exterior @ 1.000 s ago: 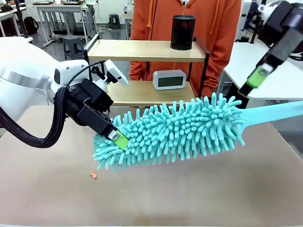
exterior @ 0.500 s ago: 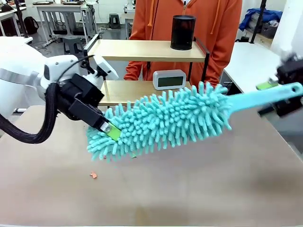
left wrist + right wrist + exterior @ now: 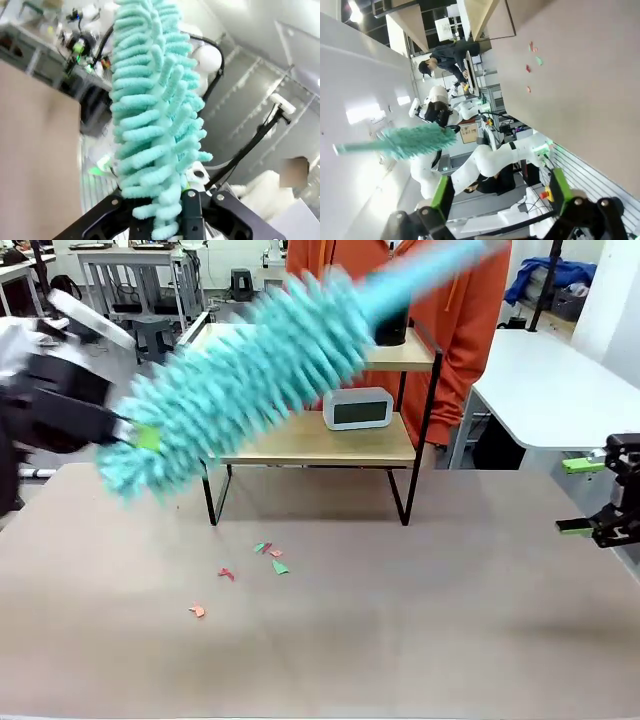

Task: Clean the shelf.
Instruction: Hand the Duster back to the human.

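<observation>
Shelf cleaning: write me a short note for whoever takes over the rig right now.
Left gripper: shut on the fluffy end of the duster, handle pointing up toward the person.
Right gripper: open, holding nothing, at the table's right edge.
Shelf: at the far side; a black cylinder on the top board, a clock on the lower.
Done: duster lifted, boards dusted.
Left: put the duster away; paper scraps lie on the table.

**Blur and cut-offs across the views**

In the front view the teal duster point(image 3: 250, 370) is smeared by motion blur and covers the upper left of the shelf point(image 3: 310, 445); its handle leaves the top edge. The left gripper point(image 3: 135, 432) is blurred. The right gripper point(image 3: 590, 496) is cut by the right edge.
</observation>
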`<state>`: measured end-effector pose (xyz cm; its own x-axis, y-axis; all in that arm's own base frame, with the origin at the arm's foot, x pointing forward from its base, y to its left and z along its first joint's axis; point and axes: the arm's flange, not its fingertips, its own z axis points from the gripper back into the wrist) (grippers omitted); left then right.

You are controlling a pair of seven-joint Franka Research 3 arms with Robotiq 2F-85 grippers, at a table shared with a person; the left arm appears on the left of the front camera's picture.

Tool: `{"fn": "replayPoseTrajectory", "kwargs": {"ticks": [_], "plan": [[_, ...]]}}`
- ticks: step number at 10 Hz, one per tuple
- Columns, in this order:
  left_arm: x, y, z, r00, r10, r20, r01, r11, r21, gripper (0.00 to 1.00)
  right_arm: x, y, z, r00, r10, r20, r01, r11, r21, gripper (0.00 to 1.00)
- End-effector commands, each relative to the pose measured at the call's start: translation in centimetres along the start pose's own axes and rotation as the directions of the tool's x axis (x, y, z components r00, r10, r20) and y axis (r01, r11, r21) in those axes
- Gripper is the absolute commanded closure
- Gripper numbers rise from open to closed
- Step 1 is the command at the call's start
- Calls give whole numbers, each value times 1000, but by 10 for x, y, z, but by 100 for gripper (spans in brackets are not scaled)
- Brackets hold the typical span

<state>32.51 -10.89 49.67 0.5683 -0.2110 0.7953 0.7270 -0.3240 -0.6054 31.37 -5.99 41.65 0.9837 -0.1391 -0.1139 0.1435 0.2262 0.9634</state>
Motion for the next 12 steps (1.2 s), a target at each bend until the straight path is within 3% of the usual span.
{"fn": "replayPoseTrajectory", "kwargs": {"ticks": [1, 2, 3, 4, 5, 6, 7, 8, 10, 11, 12], "plan": [[-16, -51, 43, 951, -212, 225, 198, 977, 86, 100, -10, 13, 2, 999, 42, -3, -42, 999, -29, 0], [-27, -70, 72, 878, -296, 376, 224, 949, 224, 100, -10, 13, 2, 999, 42, -3, -42, 999, -29, 0], [-38, -79, 97, 785, -327, 526, 171, 931, 323, 100, -10, 13, 2, 999, 42, -3, -42, 999, -29, 0], [-53, -86, 124, 663, -292, 689, -46, 903, 428, 100, -10, 13, 2, 999, 42, -3, -42, 999, -29, 0], [-66, -91, 142, 577, -243, 780, -201, 883, 423, 100, -10, 13, 2, 999, 42, -3, -42, 999, -29, 0], [-67, -87, 161, 490, -83, 868, -457, 824, 336, 100, -10, 13, 2, 999, 42, -3, -42, 999, -29, 0], [-78, -79, 168, 421, 10, 907, -615, 738, 278, 100, -10, 13, 2, 999, 42, -3, -42, 999, -29, 0], [-78, -60, 175, 371, 101, 923, -762, 602, 240, 100, -10, 13, 2, 999, 42, -3, -42, 999, -29, 0], [-76, -26, 183, 354, 280, 893, -868, 454, 202, 100, -10, 13, 2, 999, 42, -3, -42, 999, -29, 0], [-78, -15, 183, 347, 324, 880, -886, 422, 194, 100, -10, 13, 2, 999, 42, -3, -42, 999, -29, 0], [-70, -25, 235, 465, 128, 876, -753, 577, 316, 100, -10, 13, 2, 999, 42, -3, -42, 999, -29, 0]]}}
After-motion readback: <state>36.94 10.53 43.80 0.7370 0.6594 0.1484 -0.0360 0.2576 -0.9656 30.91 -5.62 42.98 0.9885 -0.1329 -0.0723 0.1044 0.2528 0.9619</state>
